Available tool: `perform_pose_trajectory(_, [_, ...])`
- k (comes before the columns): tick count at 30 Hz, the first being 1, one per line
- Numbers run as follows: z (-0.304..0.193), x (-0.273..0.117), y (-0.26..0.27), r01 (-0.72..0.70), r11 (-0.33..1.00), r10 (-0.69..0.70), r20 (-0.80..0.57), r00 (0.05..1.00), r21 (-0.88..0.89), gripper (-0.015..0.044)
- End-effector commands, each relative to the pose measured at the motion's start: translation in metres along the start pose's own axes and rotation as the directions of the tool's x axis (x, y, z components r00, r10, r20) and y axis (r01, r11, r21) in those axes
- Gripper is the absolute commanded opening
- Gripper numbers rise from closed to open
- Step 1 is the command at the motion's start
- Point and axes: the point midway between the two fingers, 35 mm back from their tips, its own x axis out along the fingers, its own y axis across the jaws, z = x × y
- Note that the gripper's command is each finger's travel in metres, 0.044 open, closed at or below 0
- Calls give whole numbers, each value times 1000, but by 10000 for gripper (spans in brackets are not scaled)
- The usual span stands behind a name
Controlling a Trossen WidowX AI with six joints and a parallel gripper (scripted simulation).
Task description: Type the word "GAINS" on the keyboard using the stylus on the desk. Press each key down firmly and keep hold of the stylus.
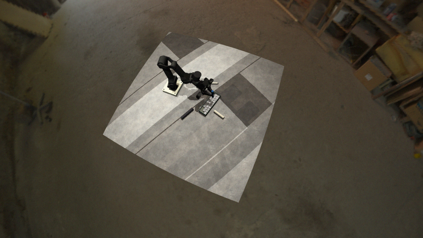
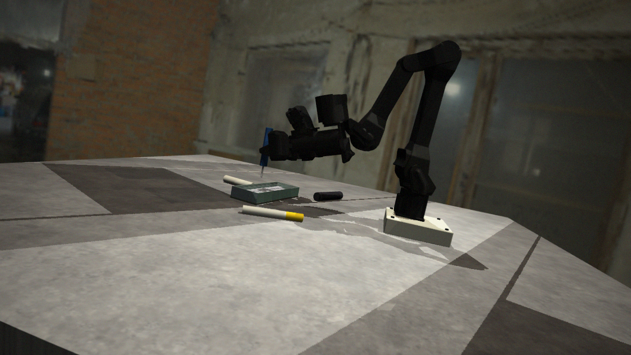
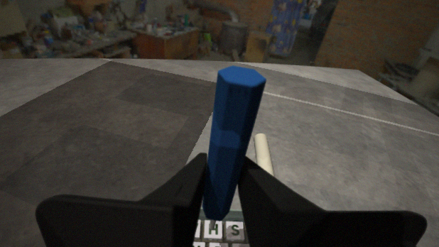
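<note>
carrying the blue stylus [image 1: 212,93] [image 2: 264,145] [image 3: 232,142] clamped in nearly closed fingers, your gripper [image 1: 212,91] [image 2: 264,150] [image 3: 221,161] hovers between presses; line up the next letter, then push down.

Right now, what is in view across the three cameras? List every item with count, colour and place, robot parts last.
Keyboard: one, green case with white keys, on the desk
Stylus: one, blue with a thin metal tip, in the pincer, above the keyboard
Cream stick: one, cream, on the desk beside the keyboard
Black stick: one, black, on the desk
Yellow-ended stick: one, white and yellow, on the desk
Desk: one, patterned greys, under everything
Workshop clutter: uncounted, mixed colours, background
Base plate: one, cream, under the arm
Arm: one, black, above the desk
Pincer: one, black, shut on the stylus
</note>
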Motion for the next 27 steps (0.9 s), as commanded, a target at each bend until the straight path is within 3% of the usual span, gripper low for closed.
perform_pose_trajectory(1, [0, -4, 10, 0, 1000, 0, 2, 1000, 4, 0])
perform_pose_trajectory(19, [-19, 0, 10, 0, 1000, 0, 2, 1000, 4, 0])
perform_pose_trajectory(22, [-20, 1, 10, 0, 1000, 0, 2, 1000, 4, 79])
perform_pose_trajectory(27, [-24, 2, 11, 0, 1000, 0, 2, 1000, 4, 81])
